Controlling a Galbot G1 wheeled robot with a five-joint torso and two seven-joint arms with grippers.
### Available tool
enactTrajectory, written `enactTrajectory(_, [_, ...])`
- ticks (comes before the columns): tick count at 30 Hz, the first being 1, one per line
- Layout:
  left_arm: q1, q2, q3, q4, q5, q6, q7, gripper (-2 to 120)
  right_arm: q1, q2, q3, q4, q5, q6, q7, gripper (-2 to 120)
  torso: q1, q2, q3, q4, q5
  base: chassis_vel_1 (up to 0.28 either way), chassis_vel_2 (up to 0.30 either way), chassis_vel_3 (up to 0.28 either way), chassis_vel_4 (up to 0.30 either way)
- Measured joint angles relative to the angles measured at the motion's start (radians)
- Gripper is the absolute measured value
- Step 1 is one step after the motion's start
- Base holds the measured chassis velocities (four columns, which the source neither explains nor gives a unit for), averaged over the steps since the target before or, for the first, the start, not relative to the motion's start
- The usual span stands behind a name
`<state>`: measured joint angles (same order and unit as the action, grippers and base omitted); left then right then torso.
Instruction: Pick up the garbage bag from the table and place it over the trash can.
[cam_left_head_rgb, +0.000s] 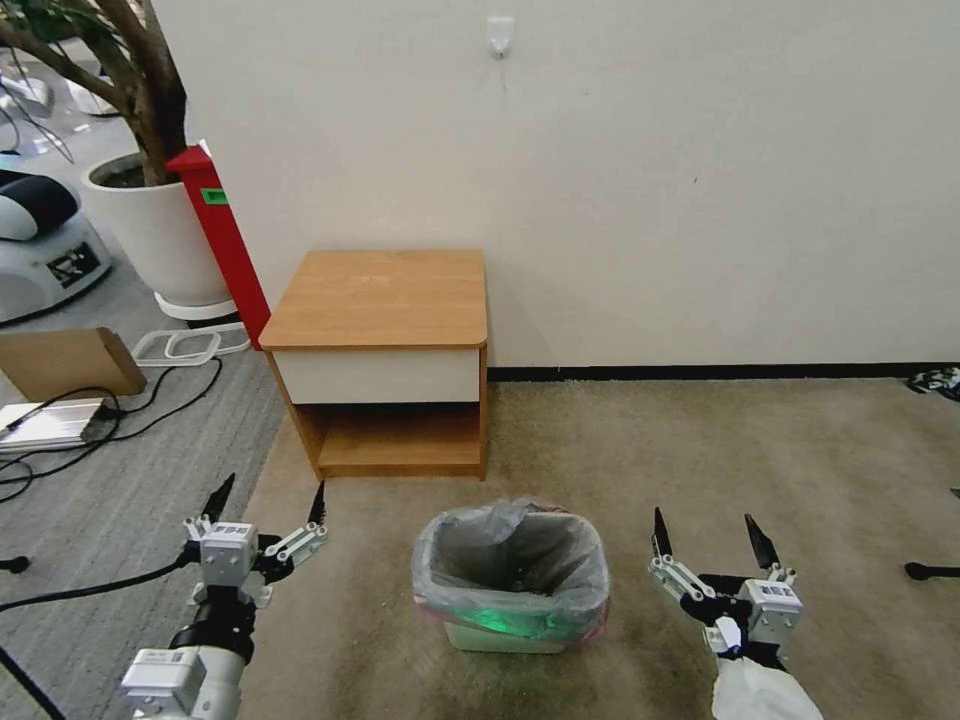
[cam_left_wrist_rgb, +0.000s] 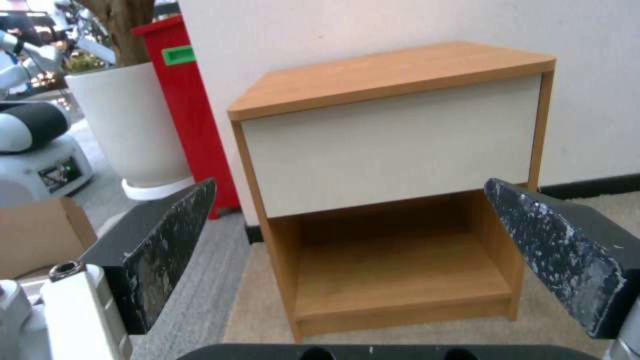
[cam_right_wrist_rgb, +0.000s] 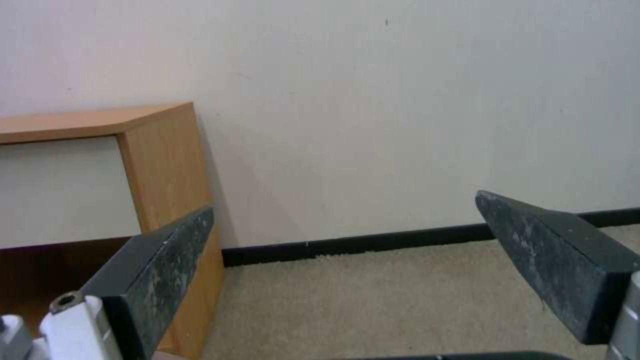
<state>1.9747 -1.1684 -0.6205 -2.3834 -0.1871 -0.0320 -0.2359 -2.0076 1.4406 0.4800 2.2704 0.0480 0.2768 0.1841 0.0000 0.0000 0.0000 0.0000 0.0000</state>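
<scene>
The grey translucent garbage bag (cam_left_head_rgb: 520, 560) lines the cream trash can (cam_left_head_rgb: 500, 635) on the carpet, its pink-red band folded over the rim. Behind the can stands the wooden table (cam_left_head_rgb: 385, 295) with a bare top, seen close up as the table (cam_left_wrist_rgb: 393, 70) in the left wrist view and the table (cam_right_wrist_rgb: 160, 155) in the right wrist view. My left gripper (cam_left_head_rgb: 270, 495) hovers open to the left of the can, and its dark fingers (cam_left_wrist_rgb: 167, 250) frame the drawer front. My right gripper (cam_left_head_rgb: 708, 528) hovers open to the can's right, apart from the bag.
A red box (cam_left_head_rgb: 222, 235) leans by the wall left of the table, next to a large white plant pot (cam_left_head_rgb: 160, 235). Cables, a cardboard box (cam_left_head_rgb: 65, 362) and a laptop lie on the grey floor at left. Open carpet stretches to the right.
</scene>
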Motion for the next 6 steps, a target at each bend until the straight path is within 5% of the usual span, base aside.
enactTrajectory(6, [-0.001,0.0,0.001,0.001,-0.001,0.001,-0.002,100,0.001,0.0,0.0,0.0,0.001,-0.002,0.0,100,0.0,0.0,0.0,0.0,0.0,0.0,0.0,0.0,0.0])
